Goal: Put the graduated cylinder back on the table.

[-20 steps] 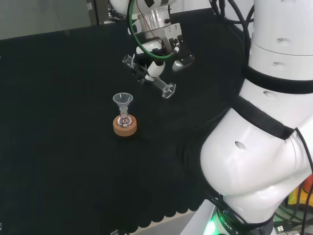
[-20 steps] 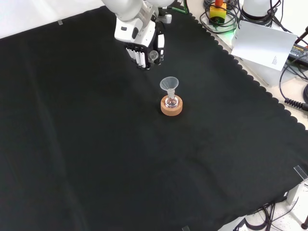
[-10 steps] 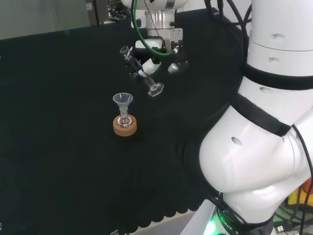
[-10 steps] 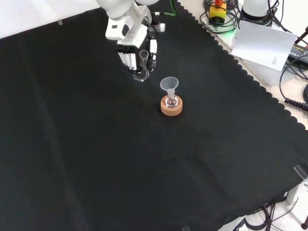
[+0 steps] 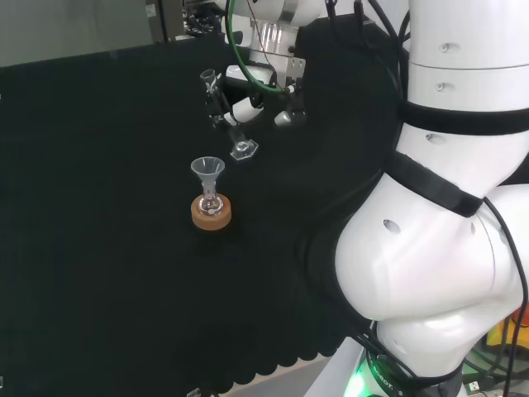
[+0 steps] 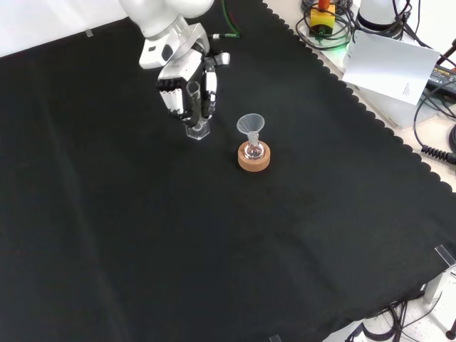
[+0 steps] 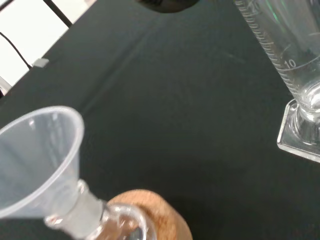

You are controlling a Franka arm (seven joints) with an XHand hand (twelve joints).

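While the hand (image 6: 187, 89) grips the graduated cylinder (image 6: 195, 112), a funnel (image 6: 250, 126) stands near

Lighting is even and bright; the black cloth (image 6: 142, 235) absorbs shadows. The near funnel (image 7: 37, 160) (wrist view) appears soft.

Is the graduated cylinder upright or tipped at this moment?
Tipped: the graduated cylinder leans base down in the hand, with its foot above the cloth.

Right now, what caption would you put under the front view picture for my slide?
The hand carries a tilted cylinder above the cloth beside a funnel in a flask.
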